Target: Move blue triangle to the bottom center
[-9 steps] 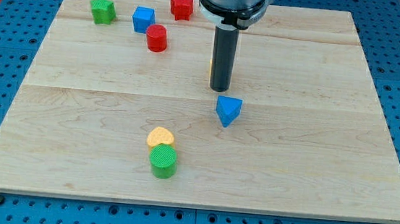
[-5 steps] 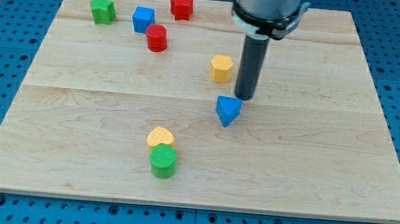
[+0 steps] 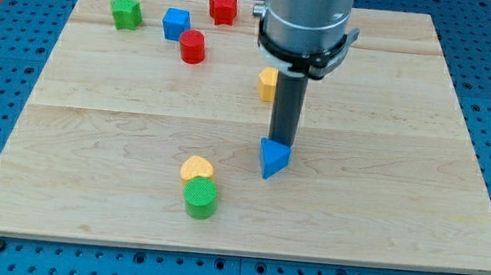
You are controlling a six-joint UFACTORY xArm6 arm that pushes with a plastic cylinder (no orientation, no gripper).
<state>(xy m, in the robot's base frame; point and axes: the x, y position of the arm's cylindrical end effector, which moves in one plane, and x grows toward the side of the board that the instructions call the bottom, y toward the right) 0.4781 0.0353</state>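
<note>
Camera view, only one I've got: my tip (image 3: 280, 144) is down on the board (image 3: 384, 185), touching the top edge of the blue triangle (image 3: 273, 159). No claw on me, just a plain rod, so nothing spread or pinched; it's a push contact only. Triangle sits roughly mid-board, a bit toward the right edge, well short of the bottom edge.

Handling, my guess: small rigid block, light, prob slides easy on smooth wood. No grip possible, so I press on its far face, centred, or it'll likely spin off the rod. Bottom centre lies below and slightly left, so contact wants to sit a touch to the right of centre.

Near the path: yellow heart (image 3: 196, 167) w/ green cylinder (image 3: 200, 198) just below it, left of the triangle. Yellow hexagon (image 3: 267, 83) partly hidden behind my rod. Red cylinder (image 3: 192, 46), blue cube (image 3: 176, 23), red star (image 3: 223, 7), green star (image 3: 126, 11) up by the top-left corner, well apart.
</note>
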